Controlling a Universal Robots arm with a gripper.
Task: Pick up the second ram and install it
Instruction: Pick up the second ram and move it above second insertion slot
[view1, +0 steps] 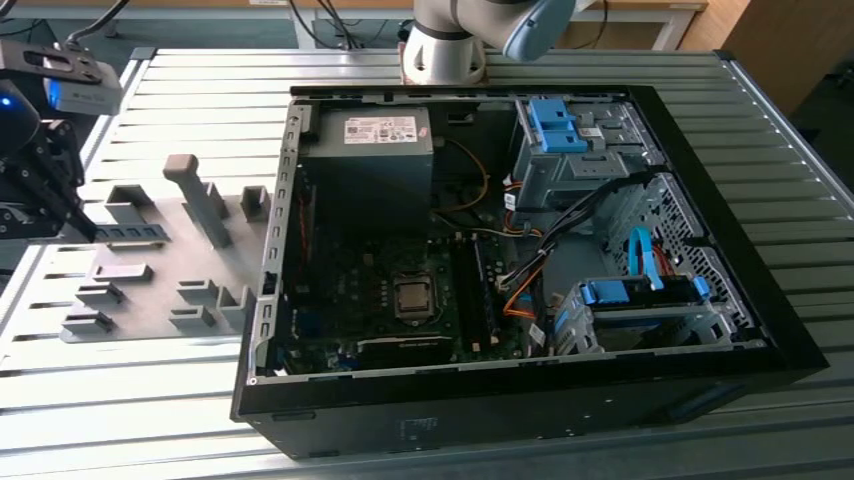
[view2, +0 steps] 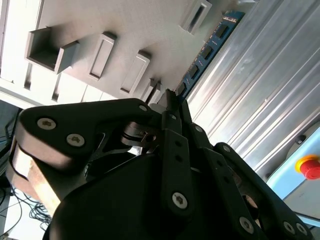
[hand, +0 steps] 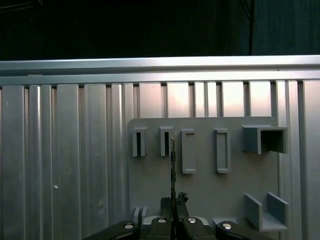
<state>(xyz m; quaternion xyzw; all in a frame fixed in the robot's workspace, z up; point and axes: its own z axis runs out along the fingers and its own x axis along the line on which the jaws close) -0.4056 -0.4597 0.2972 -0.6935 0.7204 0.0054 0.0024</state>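
Observation:
The second ram (view2: 210, 47) is a thin blue board with black chips, reaching out from my fingertips along the edge of the grey holder plate (view2: 125, 30). In the first wrist view the ram (hand: 172, 160) shows edge-on, just beside two dark narrow slots in the plate (hand: 200, 190). My gripper (hand: 173, 201) is shut on its near end, as the second wrist view's gripper (view2: 170, 97) also shows. In the exterior view the gripper (view1: 67, 222) is at the far left over the plate (view1: 160, 270), and the ram (view1: 134, 232) shows as a dark strip beside it.
An open black computer case (view1: 534, 410) lies at the exterior view's right, with the motherboard (view1: 400, 300), long black memory slots (view1: 467, 285), cables and blue drive-bay latches (view1: 554, 125) inside. The arm's base (view1: 447, 45) stands behind it. A red stop button (view2: 310, 167) is off the table's edge.

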